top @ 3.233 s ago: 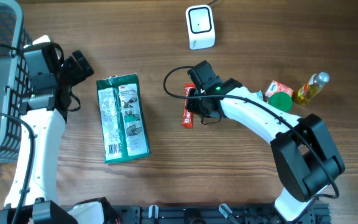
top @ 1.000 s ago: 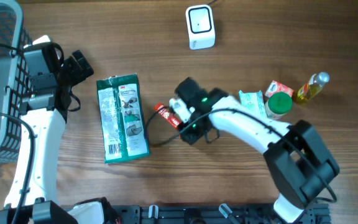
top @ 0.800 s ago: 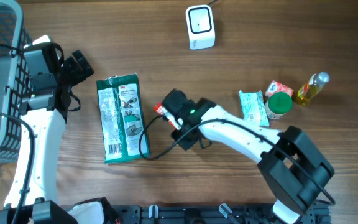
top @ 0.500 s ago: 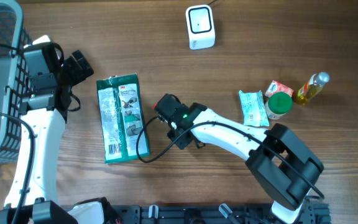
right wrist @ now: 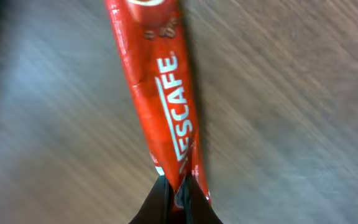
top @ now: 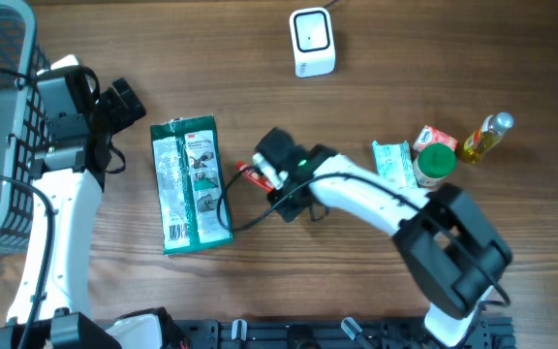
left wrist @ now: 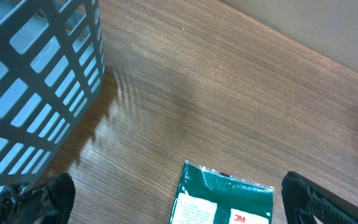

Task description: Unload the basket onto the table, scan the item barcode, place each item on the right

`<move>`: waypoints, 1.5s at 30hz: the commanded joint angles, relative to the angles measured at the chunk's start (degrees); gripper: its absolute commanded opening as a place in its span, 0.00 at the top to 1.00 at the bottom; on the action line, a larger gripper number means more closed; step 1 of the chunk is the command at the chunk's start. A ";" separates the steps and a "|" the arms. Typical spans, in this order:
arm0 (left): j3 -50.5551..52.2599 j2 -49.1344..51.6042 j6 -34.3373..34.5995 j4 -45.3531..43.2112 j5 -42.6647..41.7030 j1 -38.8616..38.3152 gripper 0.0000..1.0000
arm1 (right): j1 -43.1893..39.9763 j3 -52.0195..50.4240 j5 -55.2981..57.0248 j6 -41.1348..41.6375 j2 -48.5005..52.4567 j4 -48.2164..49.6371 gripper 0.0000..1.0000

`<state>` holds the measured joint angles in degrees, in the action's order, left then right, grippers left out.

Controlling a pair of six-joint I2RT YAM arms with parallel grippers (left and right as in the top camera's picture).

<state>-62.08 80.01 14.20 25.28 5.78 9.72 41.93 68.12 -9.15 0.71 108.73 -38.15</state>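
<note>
A brown wooden surface (top: 434, 58) fills the overhead view from edge to edge, its fine darker grain running lengthwise in long wavy streaks. The light on it is soft and even, with only faint shadows. Closer in, from the left wrist, the wood looks paler with a dull sheen.

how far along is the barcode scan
Done: the right tool is shut on one end of the red stick. In hand: the stick is beside the green pack, well away from the white scanner. Left: carry it to the scanner and show its barcode, not visible here.
</note>
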 commanded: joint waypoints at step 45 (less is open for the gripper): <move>-0.61 -0.50 -0.48 -0.15 0.31 0.15 0.00 | -41.57 -0.31 -45.79 11.74 -44.50 6.10 0.96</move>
<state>-62.08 80.01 14.20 25.28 5.78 9.72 -0.49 67.81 -81.41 7.81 62.08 -30.72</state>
